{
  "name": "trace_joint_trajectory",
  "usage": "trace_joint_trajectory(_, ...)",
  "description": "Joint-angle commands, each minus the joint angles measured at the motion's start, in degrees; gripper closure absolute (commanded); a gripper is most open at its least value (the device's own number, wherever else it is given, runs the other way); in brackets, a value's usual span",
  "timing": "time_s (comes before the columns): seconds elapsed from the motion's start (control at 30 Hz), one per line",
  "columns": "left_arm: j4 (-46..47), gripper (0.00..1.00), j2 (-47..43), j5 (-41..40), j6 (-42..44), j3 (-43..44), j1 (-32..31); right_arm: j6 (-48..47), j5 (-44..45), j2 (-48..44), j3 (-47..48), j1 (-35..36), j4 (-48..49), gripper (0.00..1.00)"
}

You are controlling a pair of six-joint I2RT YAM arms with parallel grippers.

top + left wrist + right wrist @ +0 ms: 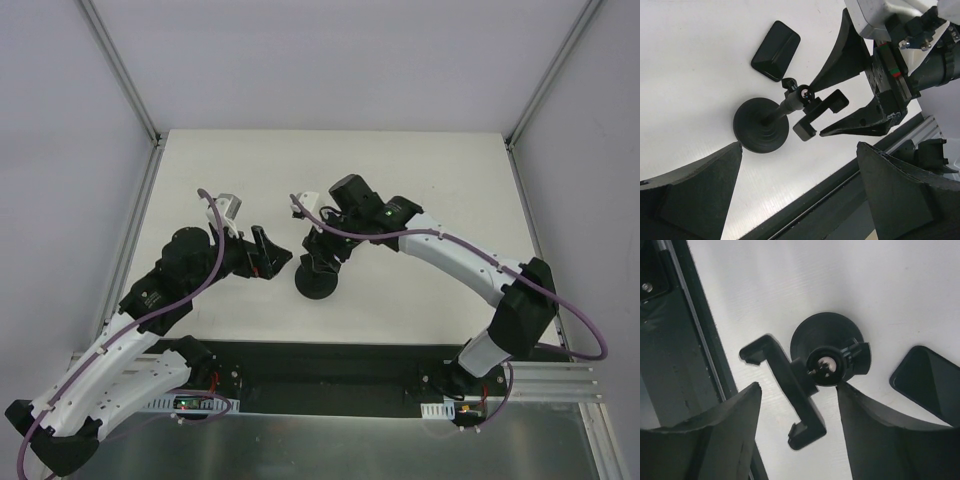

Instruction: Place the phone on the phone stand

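Phone: a flat, glossy black slab with rounded corners (776,50) lay flat on the white table (420,170), just beyond the stand and apart from it.
Stand: a round black disc base (318,283) stood on the table, with a thin stem and a C-shaped clamp bracket on top; the bracket was empty.
Top view: showed both arms converging on the stand; I could not make out the phone there.
Left wrist view: showed the stand (760,125) side-on, with stem, ball joint and bracket, and the phone behind it.
Right wrist view: looked straight down the stem onto the base (827,335), with a shiny screw head at the joint and the phone's glossy face (930,385) at the right edge.
Left gripper (800,150): spread wide, holding nothing, with its rough-edged black fingers (690,195) framing the stand from a short way off.
Right gripper (799,387): parted, with its wedge-shaped fingers (890,440) on either side of the bracket; whether a tip touched it, I could not tell.
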Motion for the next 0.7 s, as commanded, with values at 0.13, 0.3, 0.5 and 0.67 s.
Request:
trace_joint_trajectory(0.13, 1.8, 0.03, -0.2, -2.1, 1.4, 1.3, 0.4, 18.5, 13.5, -7.2, 1.5, 0.1, 3.8, 0.04)
trace_joint_trajectory(0.3, 1.9, 0.02, 0.3, -1.7, 2.7, 2.1, 0.3, 37.8, 30.3, -14.6, -2.3, -0.2, 8.2, 0.04)
trace_joint_trajectory(0.5, 1.7, 0.03, -0.2, 0.3, 3.2, 2.7, 0.3, 67.1, 48.2, -12.4, -1.6, -6.3, -1.3, 0.04)
trace_joint_trajectory(0.67, 0.4, 0.03, -2.7, 2.3, 1.7, 2.1, 0.3, 81.8, 48.4, 0.3, 8.7, -11.1, -15.9, 0.04)
